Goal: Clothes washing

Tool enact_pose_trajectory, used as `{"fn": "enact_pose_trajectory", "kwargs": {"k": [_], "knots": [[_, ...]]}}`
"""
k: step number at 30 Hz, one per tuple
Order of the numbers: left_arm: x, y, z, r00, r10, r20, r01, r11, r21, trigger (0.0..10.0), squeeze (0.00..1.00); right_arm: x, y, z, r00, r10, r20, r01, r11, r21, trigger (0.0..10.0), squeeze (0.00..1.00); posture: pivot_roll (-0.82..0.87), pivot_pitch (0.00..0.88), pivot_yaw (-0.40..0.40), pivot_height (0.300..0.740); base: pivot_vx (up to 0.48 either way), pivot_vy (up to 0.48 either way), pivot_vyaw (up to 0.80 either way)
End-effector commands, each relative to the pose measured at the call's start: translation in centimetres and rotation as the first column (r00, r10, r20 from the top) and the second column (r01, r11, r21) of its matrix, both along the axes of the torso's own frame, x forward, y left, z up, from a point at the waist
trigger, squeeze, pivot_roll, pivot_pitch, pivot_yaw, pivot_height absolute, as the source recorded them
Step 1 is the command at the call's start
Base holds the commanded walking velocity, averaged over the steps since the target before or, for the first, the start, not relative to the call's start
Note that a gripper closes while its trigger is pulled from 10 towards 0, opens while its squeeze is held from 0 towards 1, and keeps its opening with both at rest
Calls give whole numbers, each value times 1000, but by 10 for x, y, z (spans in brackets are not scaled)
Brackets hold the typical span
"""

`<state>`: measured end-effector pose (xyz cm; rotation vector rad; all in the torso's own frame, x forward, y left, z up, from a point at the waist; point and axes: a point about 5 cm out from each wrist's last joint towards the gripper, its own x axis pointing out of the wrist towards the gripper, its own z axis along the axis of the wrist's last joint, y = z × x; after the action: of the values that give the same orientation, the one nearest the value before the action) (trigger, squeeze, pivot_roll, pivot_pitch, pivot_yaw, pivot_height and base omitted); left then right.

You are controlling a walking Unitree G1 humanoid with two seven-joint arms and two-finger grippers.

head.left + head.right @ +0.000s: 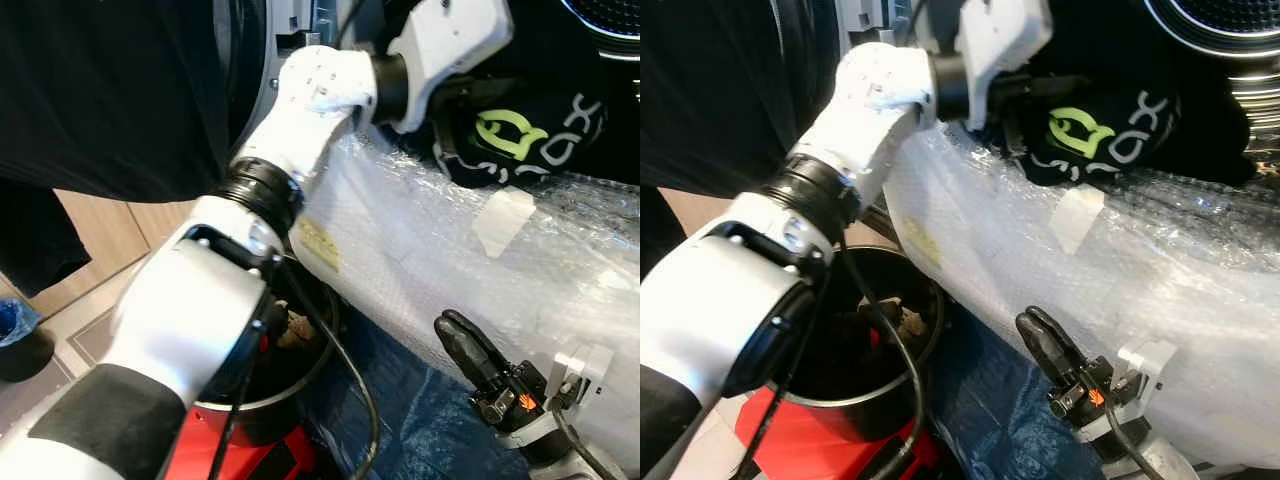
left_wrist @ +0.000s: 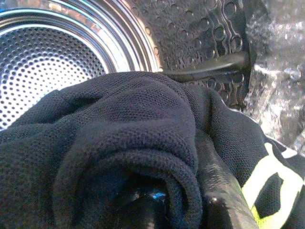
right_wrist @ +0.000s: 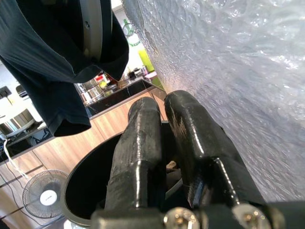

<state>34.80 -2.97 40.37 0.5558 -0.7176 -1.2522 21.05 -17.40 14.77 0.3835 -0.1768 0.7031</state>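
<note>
A black garment (image 1: 520,130) with a lime-green logo lies bunched at the mouth of the washing machine's steel drum (image 2: 47,62). My left arm reaches up to it. The left gripper (image 2: 181,205) is buried in the cloth and shut on it, with one black finger (image 2: 224,200) showing under the folds. My right gripper (image 1: 455,335) hangs low at the right beside the bubble-wrapped machine front (image 1: 450,240). Its fingers (image 3: 143,138) are pressed together with nothing between them.
A black round bucket (image 1: 880,400) holding some clothes stands on a red base (image 1: 810,440) below my left arm. Blue sheeting (image 1: 420,410) lies beside it. Dark clothing (image 1: 100,90) hangs at the upper left in front of wooden cabinets. A small fan (image 3: 43,200) stands further off.
</note>
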Motion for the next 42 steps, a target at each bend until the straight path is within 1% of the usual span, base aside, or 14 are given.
{"fn": "enact_pose_trajectory", "kwargs": {"k": [1,4,6,8,10,11,15,16,19,30,34,37,38,42], "knots": [[-7,-5,16,999,-13,51,15,1000,-21,10000,0,-1,-2,0,1000,-11,4,11,1000,-1,10000,0,91,73,29,740,0,0,0],[-13,-20,15,996,-77,-34,77,997,-22,10000,0,-1,-3,-1,1000,-27,1,27,1000,-3,10000,0,85,72,32,740,0,0,0],[-13,-21,14,995,-87,-41,86,996,-17,10000,0,-1,-4,-1,999,-32,0,32,999,-2,10000,0,85,72,32,740,0,0,0],[-20,-31,5,983,-176,-59,179,983,42,10000,0,-1,-4,-2,999,-37,-1,37,999,0,10000,0,74,71,37,740,0,0,0],[-25,-36,2,971,-229,-75,233,970,62,10000,0,-2,-4,-2,999,-37,-1,37,999,0,10000,0,74,71,37,740,0,0,0],[-29,-42,0,954,-284,-99,291,955,62,10000,0,-2,-4,-2,999,-38,-2,38,999,0,10000,0,74,71,37,740,0,0,0],[-31,-44,4,943,-307,-126,311,950,13,10000,0,-2,-4,-3,999,-37,-4,37,999,-1,10000,0,76,75,36,740,0,0,0],[-30,-43,9,941,-308,-141,307,951,-26,10000,1000,-2,-3,-2,999,-36,-3,36,999,1,10000,0,75,73,36,740,0,0,0],[-29,-40,12,944,-296,-148,293,955,-41,10000,1000,-1,-3,-2,999,-35,-3,35,999,2,10000,0,75,73,36,740,0,0,0],[-18,-23,15,970,-215,-114,217,976,-3,10000,1000,-1,-2,-3,999,-34,-4,34,999,0,10000,0,82,71,36,740,0,0,0],[-14,-11,10,954,-252,-162,264,963,58,10000,1000,0,0,-3,1000,-25,-5,25,1000,3,10000,0,101,73,31,740,0,0,0],[-14,-9,9,949,-262,-173,277,958,68,10000,1000,0,0,-3,1000,-24,-5,24,1000,3,10000,0,101,73,31,740,0,0,0],[-16,-6,10,935,-301,-185,321,943,88,10000,1000,1,1,-3,1000,-18,-6,18,1000,4,10000,0,101,73,31,740,0,0,0],[-17,-3,14,942,-300,-149,318,942,112,10000,1000,2,2,-3,1000,-13,-5,13,1000,6,10000,0,115,76,29,740,0,0,0]]}}
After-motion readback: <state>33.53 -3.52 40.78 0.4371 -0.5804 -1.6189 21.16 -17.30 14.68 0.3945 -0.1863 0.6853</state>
